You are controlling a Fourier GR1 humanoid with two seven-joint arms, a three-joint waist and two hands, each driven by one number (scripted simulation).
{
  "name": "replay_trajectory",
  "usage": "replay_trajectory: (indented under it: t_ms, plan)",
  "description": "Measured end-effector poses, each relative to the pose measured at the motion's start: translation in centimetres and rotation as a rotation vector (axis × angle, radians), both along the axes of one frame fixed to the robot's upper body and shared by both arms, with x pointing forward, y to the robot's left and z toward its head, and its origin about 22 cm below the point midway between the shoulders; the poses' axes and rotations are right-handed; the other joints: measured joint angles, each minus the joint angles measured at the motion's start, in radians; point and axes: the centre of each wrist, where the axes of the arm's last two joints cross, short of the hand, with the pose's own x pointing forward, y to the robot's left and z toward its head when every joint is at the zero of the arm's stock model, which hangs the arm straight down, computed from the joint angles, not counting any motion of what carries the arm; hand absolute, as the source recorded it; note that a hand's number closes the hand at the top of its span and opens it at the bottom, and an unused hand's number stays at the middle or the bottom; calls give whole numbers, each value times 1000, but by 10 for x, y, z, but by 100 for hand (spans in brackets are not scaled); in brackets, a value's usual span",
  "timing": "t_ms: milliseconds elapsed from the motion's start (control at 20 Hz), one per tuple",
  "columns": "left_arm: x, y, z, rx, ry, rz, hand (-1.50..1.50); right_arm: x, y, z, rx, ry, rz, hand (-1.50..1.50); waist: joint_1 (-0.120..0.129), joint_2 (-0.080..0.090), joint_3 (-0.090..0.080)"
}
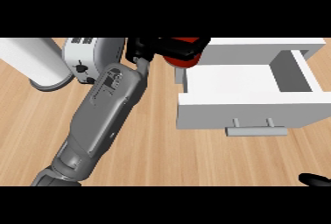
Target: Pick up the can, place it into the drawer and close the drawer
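1. The left forearm point(103, 113) runs diagonally from the near-left corner up to the far middle of the wooden counter point(161, 148), stretched out pretty much straight.
2. The left hand point(154, 46) sits at the far end, its black fingers wrapped round the red can point(183, 62), so it's got hold of it.
3. The can is up at the far-left corner of the white drawer point(245, 111), right over the rim there.
4. The drawer is pulled open, with its grey handle point(256, 131) facing the near side.
5. Only a black sliver of the right hand point(315, 179) shows in the near-right corner, so I can't tell its state.
6. A toaster point(87, 54) and a white cylinder point(32, 61) sit far left.
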Motion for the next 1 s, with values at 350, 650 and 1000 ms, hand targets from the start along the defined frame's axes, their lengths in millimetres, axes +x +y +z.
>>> replay_trajectory:
  t_ms: [350, 650, 1000]
  plan:
    - [9, -36, 45, 32, 7, 2, 150, 3, -5, 6, -4, -8, 3, -150, -17, 5, 0]
    - [14, -61, 67, 82, 13, 5, 150, 10, -2, 5, 3, -20, 12, -150, -32, 9, 1]
    - [20, -77, 77, 119, 26, 30, 150, 13, 1, 15, 2, -24, 37, -150, -55, 15, 2]
